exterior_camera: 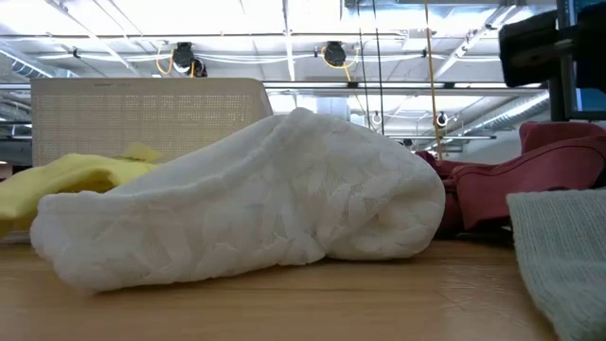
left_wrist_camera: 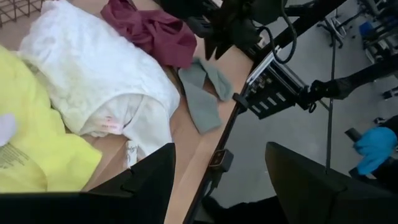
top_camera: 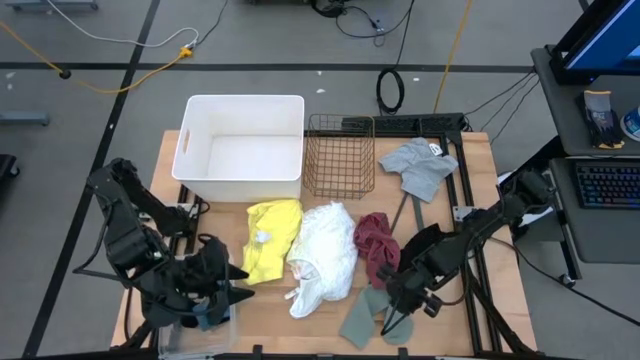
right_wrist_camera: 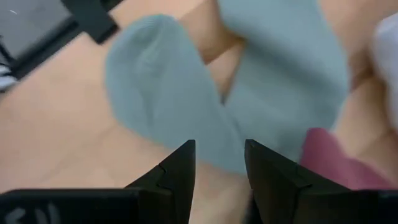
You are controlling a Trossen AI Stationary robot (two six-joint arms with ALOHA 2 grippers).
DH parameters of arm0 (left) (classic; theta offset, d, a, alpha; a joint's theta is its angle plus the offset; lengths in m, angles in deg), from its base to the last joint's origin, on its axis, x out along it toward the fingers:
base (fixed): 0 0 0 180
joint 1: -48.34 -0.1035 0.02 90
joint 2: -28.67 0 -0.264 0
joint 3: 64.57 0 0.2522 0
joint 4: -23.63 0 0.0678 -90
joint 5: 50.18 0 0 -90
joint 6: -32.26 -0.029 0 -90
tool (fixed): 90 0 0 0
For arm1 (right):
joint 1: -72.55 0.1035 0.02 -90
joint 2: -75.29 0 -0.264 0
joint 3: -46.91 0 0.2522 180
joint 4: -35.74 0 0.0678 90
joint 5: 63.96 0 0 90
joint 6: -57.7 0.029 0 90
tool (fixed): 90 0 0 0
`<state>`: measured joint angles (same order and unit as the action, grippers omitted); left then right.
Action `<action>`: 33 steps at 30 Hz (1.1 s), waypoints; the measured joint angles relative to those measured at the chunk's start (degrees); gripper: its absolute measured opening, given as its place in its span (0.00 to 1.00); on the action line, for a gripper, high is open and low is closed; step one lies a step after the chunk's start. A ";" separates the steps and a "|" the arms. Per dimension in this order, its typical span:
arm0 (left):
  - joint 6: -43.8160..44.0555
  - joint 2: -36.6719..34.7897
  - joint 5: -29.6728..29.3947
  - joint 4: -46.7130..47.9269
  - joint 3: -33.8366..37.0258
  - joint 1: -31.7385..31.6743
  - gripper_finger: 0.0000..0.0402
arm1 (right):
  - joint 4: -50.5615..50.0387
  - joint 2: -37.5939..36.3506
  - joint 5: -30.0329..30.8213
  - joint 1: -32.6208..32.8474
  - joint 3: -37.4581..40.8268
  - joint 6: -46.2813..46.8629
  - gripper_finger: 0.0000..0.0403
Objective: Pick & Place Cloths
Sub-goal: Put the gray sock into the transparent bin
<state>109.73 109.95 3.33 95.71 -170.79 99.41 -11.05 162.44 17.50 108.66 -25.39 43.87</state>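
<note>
While the white bin [top_camera: 245,140] has no cloth in it yet, the cloths lie out on the surface [top_camera: 270,310], so nearly all the work is left. The right gripper [right_wrist_camera: 219,163] hangs with jaws spread a little, and the sage green cloth [right_wrist_camera: 205,93] lies just ahead of them, not yet pinched. The left gripper [left_wrist_camera: 217,180] waits, jaws spread wide.

A robotics lab or workshop — grey floor taped in black lines [top_camera: 140,45] with loose cables [top_camera: 120,40], a desk with keyboard [top_camera: 605,185] beside the table [top_camera: 500,270], and strip lights [exterior_camera: 284,14] on an open ceiling.
</note>
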 joint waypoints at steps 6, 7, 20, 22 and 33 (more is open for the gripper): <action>-0.47 0.02 -0.08 -0.33 0.00 -1.08 0.63 | 1.20 -0.11 1.16 -0.04 0.00 -4.21 0.32; -0.60 0.02 -0.08 -0.51 0.00 -1.32 0.63 | 1.13 -0.11 1.19 -0.04 0.00 -4.94 0.32; -3.72 0.02 -0.04 -1.81 0.00 -3.19 0.63 | 1.55 3.77 1.23 -0.83 0.09 -9.32 0.32; -3.74 0.02 -0.04 -1.81 0.00 -3.25 0.63 | 1.93 5.15 1.25 -0.91 0.11 -9.86 0.32; -3.87 0.02 -0.04 -1.85 0.00 -3.28 0.63 | 2.18 11.25 1.24 -1.70 0.04 -10.67 0.32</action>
<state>105.86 109.97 3.29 93.86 -170.79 96.13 -8.87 173.70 18.74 106.97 -25.35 33.20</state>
